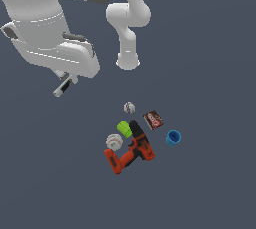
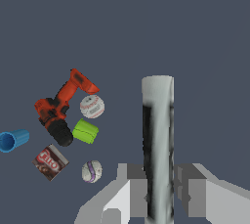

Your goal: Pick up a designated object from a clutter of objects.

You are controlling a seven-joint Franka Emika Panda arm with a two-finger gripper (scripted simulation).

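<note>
The designated object, a thin grey-white stick [image 2: 157, 140] with a dark streak, stands between my gripper's [image 2: 158, 191] fingers, which are shut on it. In the exterior view the stick [image 1: 61, 89] pokes out below the gripper [image 1: 69, 78], towards the exterior view's left of the clutter and apart from it. The clutter lies grouped on the floor: a red-and-black drill [image 1: 131, 150], a green cylinder [image 1: 124, 129], a blue cup [image 1: 173, 137], a dark red box [image 1: 153, 119], a small whitish ball [image 1: 129, 107] and a white round piece [image 1: 114, 142].
The arm's white base [image 1: 128, 60] stands behind the clutter. The wrist view shows the same items off to one side: drill [image 2: 61, 108], green cylinder [image 2: 85, 131], blue cup [image 2: 13, 140], box [image 2: 50, 162], ball [image 2: 92, 171], round piece [image 2: 92, 106].
</note>
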